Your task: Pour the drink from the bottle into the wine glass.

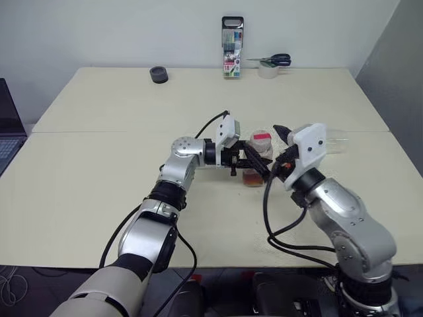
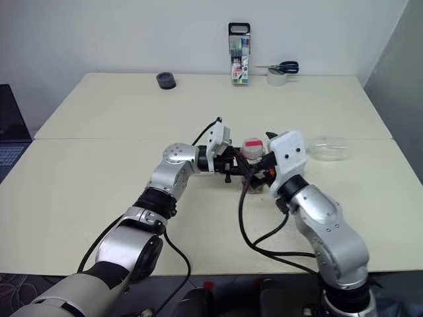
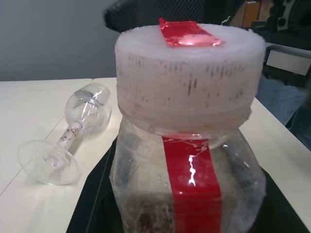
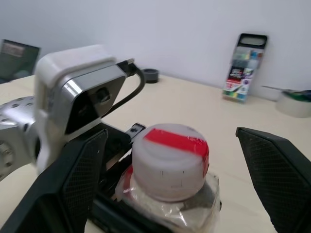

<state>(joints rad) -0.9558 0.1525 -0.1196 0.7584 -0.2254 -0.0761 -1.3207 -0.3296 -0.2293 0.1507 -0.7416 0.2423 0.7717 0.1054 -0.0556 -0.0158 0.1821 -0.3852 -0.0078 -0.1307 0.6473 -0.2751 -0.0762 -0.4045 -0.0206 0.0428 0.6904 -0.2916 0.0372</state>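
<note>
The bottle [image 1: 260, 153] stands upright at mid-table, clear plastic with a red label strip [image 3: 192, 179] and a pale cap [image 4: 170, 162]. A little amber drink [image 1: 252, 178] sits at its bottom. My left gripper [image 1: 256, 166] reaches in from the left and is shut on the bottle's body. My right gripper [image 4: 177, 160] is open, one black finger [image 4: 82, 170] on each side of the cap, touching nothing. The wine glass [image 3: 73, 138] lies on its side on the table just right of the bottle [image 2: 328, 148], empty.
At the far edge stand a marker pack [image 1: 232, 48] and a tape roll with scissors [image 1: 269, 66]. A small black round object [image 1: 158, 74] sits at the far left. A laptop [image 1: 6, 135] pokes in at the left edge.
</note>
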